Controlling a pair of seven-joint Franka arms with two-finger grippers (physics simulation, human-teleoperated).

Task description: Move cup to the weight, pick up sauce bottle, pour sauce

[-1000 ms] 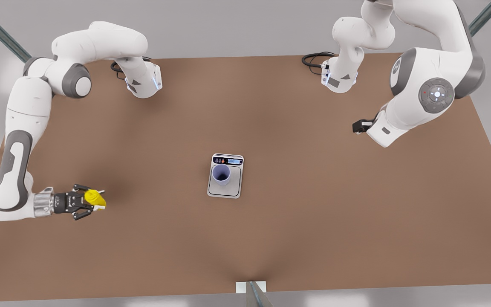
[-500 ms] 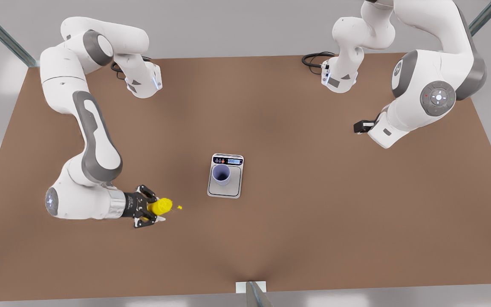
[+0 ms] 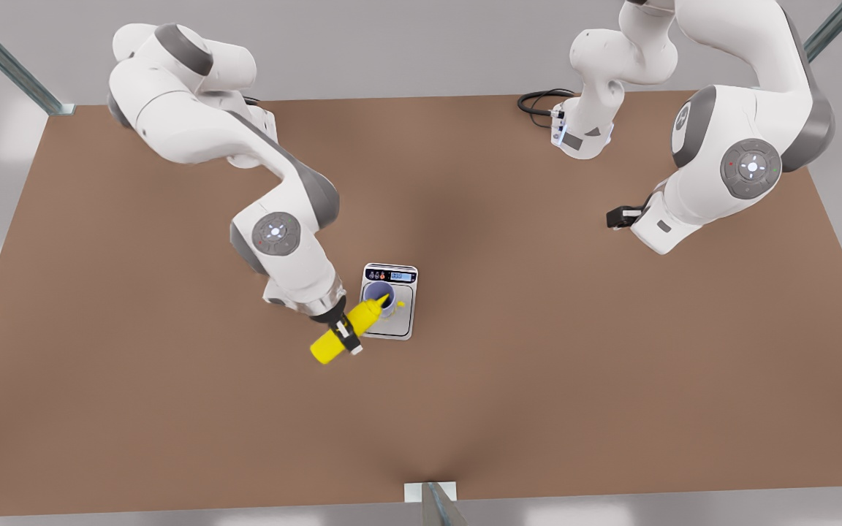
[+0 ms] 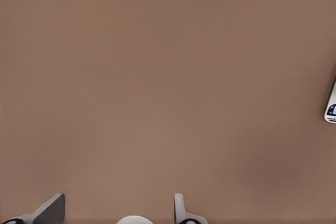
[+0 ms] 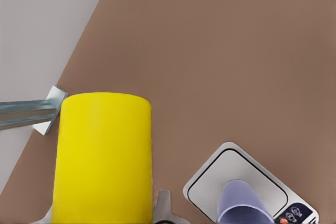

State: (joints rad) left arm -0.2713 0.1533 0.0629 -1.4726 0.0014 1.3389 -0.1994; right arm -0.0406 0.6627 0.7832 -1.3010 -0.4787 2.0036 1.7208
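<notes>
The lavender cup [image 3: 378, 291] stands on the silver scale [image 3: 400, 322] at mid-table. My right gripper [image 3: 345, 333], on the arm at the front view's left, is shut on the yellow sauce bottle [image 3: 330, 346]. The bottle is tilted, with its nozzle pointing over the cup's rim. A small yellow trace of sauce [image 3: 400, 304] shows beside the cup. In the right wrist view the bottle [image 5: 102, 156] is close up, with the scale [image 5: 210, 187] and cup [image 5: 241, 203] beyond. My left gripper [image 4: 118, 212] is open over bare table; that arm [image 3: 617, 217] waits at the front view's right.
The brown table [image 3: 538, 365] stretches wide around the scale. Black cables [image 3: 538, 98] lie by the arm base at the back. A metal bracket [image 3: 432, 493] sits at the table's front edge, and a frame post [image 5: 26, 111] meets the table's edge.
My right arm has swung from the front view's left to the scale, carrying the bottle. The bottle now tilts over the cup. The left arm has hardly moved.
</notes>
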